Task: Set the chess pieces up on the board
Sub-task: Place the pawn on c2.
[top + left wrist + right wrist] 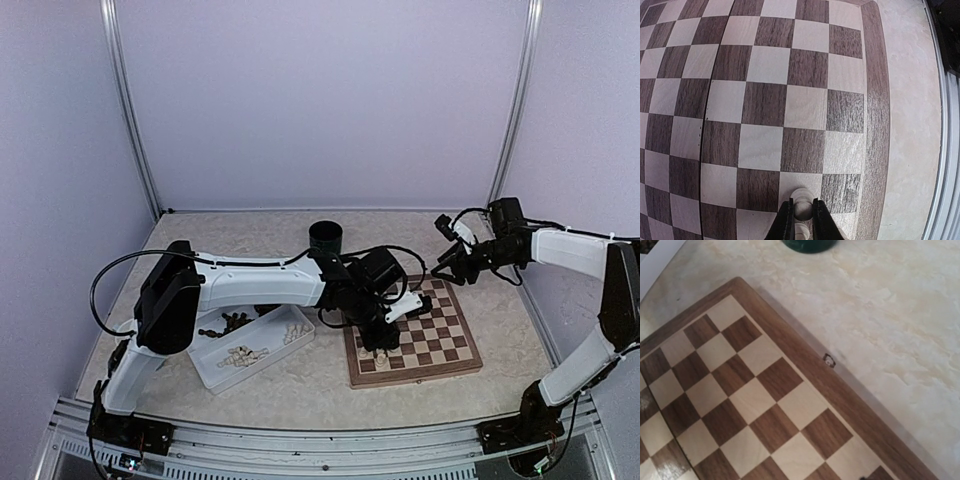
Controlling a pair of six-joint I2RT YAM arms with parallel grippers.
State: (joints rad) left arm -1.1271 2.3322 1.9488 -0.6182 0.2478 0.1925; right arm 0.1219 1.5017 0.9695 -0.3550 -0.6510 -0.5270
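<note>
The chessboard (440,335) lies right of centre on the table. My left gripper (378,342) hangs over its near left corner. In the left wrist view its fingers (786,222) press on both sides of a cream piece (801,202) that stands on a pale square one square in from the board's border (875,125). A second cream piece (801,231) shows just behind it between the fingers. My right gripper (447,262) hovers over the board's far corner; it is partly open. The right wrist view shows only bare squares (765,405).
A white divided tray (262,372) left of the board holds several cream pieces (245,354), with dark pieces (225,324) in its far part. A dark cup (325,238) stands behind the board and shows in the right wrist view (807,244). The table's metal rail (947,150) runs close by.
</note>
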